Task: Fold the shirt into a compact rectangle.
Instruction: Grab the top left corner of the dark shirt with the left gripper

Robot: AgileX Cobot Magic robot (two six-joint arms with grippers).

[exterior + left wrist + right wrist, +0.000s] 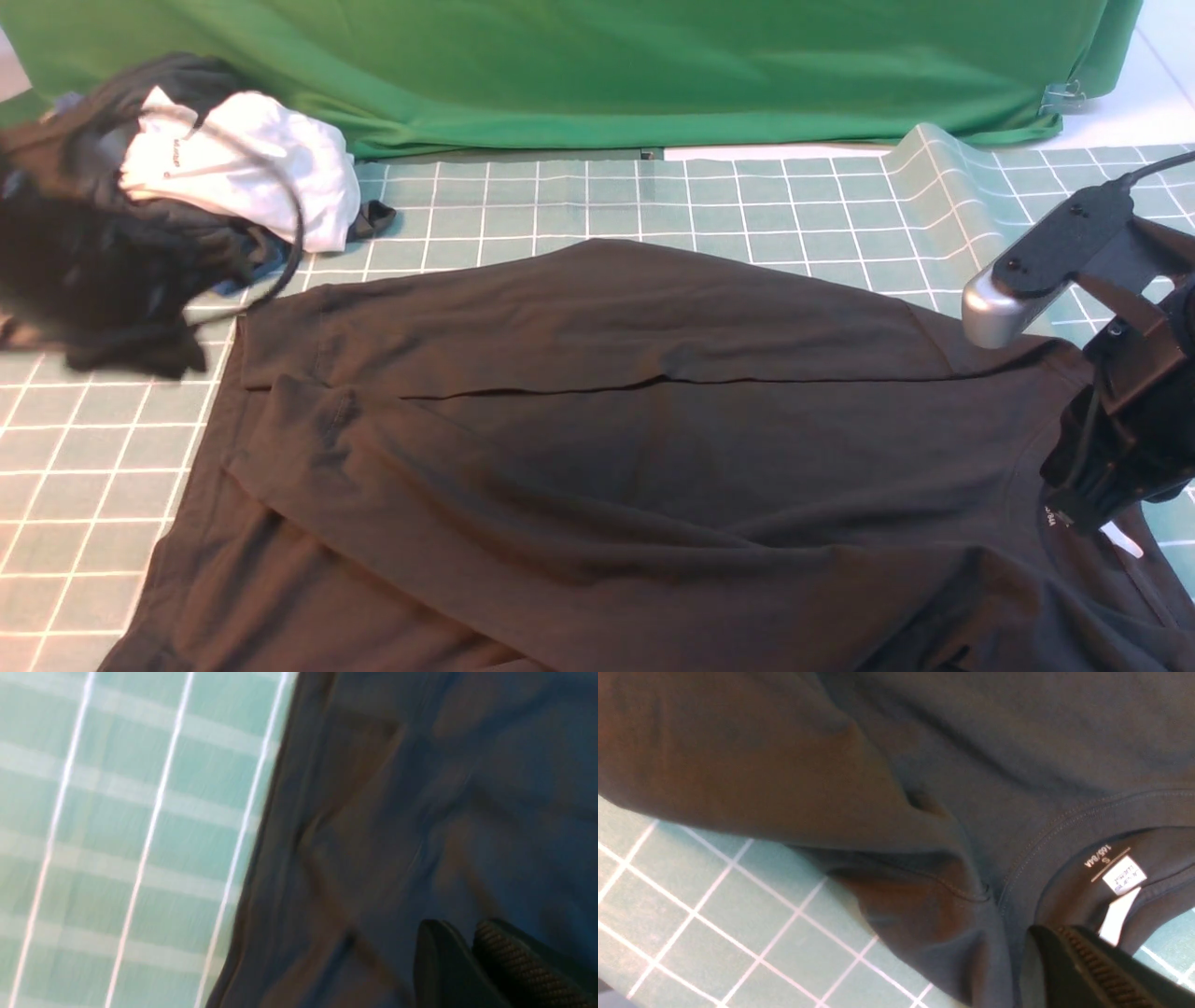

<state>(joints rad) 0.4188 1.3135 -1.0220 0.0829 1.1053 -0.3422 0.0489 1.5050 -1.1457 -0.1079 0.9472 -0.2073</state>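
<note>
The black shirt lies spread over the green grid mat, with one part folded over along a long crease across its middle. My right gripper hangs at the right, over the collar. In the right wrist view its fingers are pressed together, and the gripper sits against the collar seam beside the white neck tag. Whether any cloth is pinched there does not show. The left arm is at the far left of the front view. Its blurred wrist view shows the left gripper with fingers nearly together above the shirt, near a shirt edge.
A heap of dark garments with a white one on top sits at the far left of the mat. A big green cloth drapes along the back. The mat curls up at the back right.
</note>
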